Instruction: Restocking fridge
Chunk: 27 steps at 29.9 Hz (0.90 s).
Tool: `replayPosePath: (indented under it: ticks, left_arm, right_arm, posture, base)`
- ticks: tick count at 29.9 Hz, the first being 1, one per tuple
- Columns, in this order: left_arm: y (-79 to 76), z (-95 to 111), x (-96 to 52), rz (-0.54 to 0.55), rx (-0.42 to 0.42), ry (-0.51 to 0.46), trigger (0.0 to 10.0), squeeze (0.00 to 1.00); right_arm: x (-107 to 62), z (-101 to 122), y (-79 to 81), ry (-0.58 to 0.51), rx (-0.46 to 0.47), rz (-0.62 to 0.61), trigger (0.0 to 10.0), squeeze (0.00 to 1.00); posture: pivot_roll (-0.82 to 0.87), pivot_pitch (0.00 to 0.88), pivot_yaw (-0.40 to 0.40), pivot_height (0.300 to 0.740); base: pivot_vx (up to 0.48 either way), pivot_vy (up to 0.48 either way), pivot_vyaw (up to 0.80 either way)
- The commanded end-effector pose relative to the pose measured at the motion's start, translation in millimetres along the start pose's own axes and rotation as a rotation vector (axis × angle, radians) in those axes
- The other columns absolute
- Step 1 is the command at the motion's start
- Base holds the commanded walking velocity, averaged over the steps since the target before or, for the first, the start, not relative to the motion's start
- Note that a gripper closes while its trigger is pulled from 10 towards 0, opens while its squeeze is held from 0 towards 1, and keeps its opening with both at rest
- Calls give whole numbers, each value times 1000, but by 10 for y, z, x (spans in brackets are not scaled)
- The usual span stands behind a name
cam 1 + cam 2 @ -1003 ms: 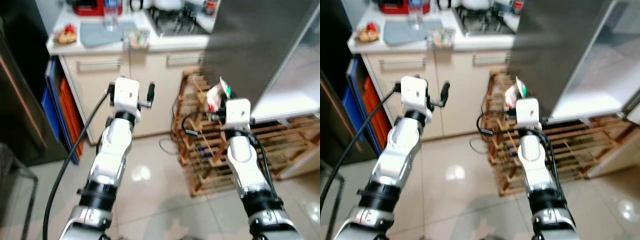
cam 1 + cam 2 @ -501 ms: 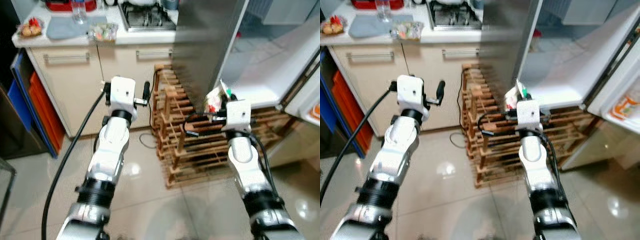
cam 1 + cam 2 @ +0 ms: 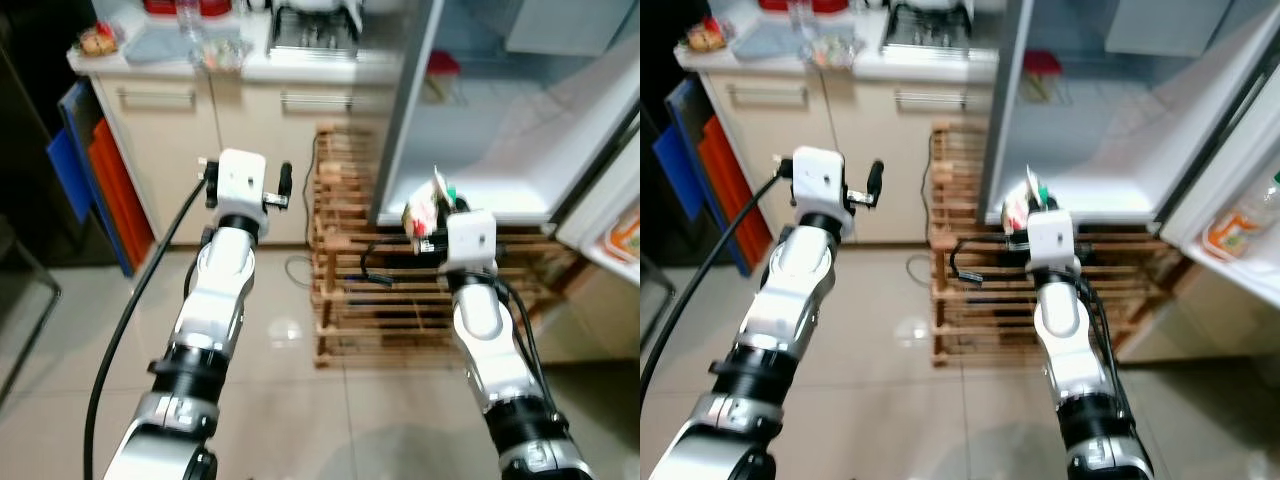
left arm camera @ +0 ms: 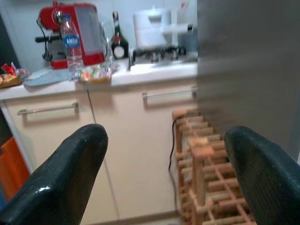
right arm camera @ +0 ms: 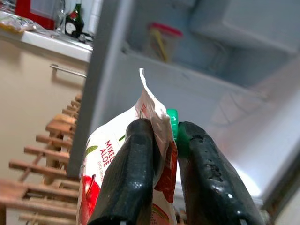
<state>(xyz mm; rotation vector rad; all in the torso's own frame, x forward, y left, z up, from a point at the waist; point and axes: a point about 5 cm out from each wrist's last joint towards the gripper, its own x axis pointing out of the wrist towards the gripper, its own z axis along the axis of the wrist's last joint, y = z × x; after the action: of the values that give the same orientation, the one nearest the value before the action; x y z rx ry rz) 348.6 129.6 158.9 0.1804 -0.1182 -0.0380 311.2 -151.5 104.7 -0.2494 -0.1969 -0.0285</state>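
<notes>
A juice pouch (image 5: 123, 154) is clamped in the right gripper (image 5: 165, 164) before the open fridge (image 3: 520, 130); the left gripper (image 4: 164, 154), spread apart, is held beside it.

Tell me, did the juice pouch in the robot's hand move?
Yes, it moved with the gripper. The juice pouch is clamped in the right gripper as before; the fridge now fills more view, but the camera turned.
</notes>
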Motion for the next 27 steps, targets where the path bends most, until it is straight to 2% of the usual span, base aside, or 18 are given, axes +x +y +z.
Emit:
replayPosePath:
  ticks: [1, 5, 6, 7, 8, 9, 10, 15, 20, 23, 27]
  left_arm:
    - [-25, 27, 25, -2, 2, -10, 10000, 0]
    - [-10, 1, 29, 3, -11, -2, 10000, 0]
    - [17, -26, 24, 17, -44, 10, 10000, 0]
    - [79, -115, 1, 45, -127, 55, 10000, 0]
    - [79, -115, 1, 45, -127, 55, 10000, 0]
    - [114, -172, -23, 57, -175, 78, 10000, 0]
    - [127, -197, -36, 62, -186, 88, 10000, 0]
    - [123, -229, -80, 60, -190, 96, 10000, 0]
    - [6, -101, -103, -20, -183, 19, 10000, 0]
    - [-38, -17, -119, -66, -152, -35, 10000, 0]
    - [-56, 3, -117, -76, -148, -46, 10000, 0]
  right_arm:
    - [-5, 33, -65, -17, -15, -20, 0, 0]
    - [-22, 5, -89, 3, -10, -46, 0, 0]
    - [-25, -31, -117, 27, 3, -67, 0, 0]
    - [-27, -90, -160, 64, 20, -92, 0, 0]
    - [-27, -90, -160, 64, 20, -92, 0, 0]
    - [-26, -105, -173, 73, 24, -98, 0, 0]
    - [-24, -103, -173, 72, 23, -97, 0, 0]
    - [-1, -76, -163, 59, 20, -90, 0, 0]
    - [54, -20, -119, 34, 19, -69, 0, 0]
    - [93, 31, -63, 10, 17, -42, 0, 0]
    - [132, 50, -27, 6, 20, -29, 0, 0]
  posture:
    - [-124, 0, 7, 740]
    - [-125, 0, 10, 740]
    - [-123, 0, 11, 740]
    - [-122, 0, 13, 740]
    - [-122, 0, 13, 740]
    - [-120, 0, 14, 740]
    - [-119, 0, 14, 740]
    - [-115, 0, 14, 740]
    - [-105, 0, 11, 740]
    - [-103, 0, 11, 740]
    - [-99, 0, 8, 740]
  base:
    - [0, -480, 0]
    - [0, -480, 0]
    - [0, -472, 0]
    - [0, 0, 0]
    - [0, 0, 0]
    - [0, 0, 0]
    - [0, 0, 0]
    - [0, 0, 0]
    - [0, 0, 0]
    - [406, 0, 0]
    - [480, 0, 0]
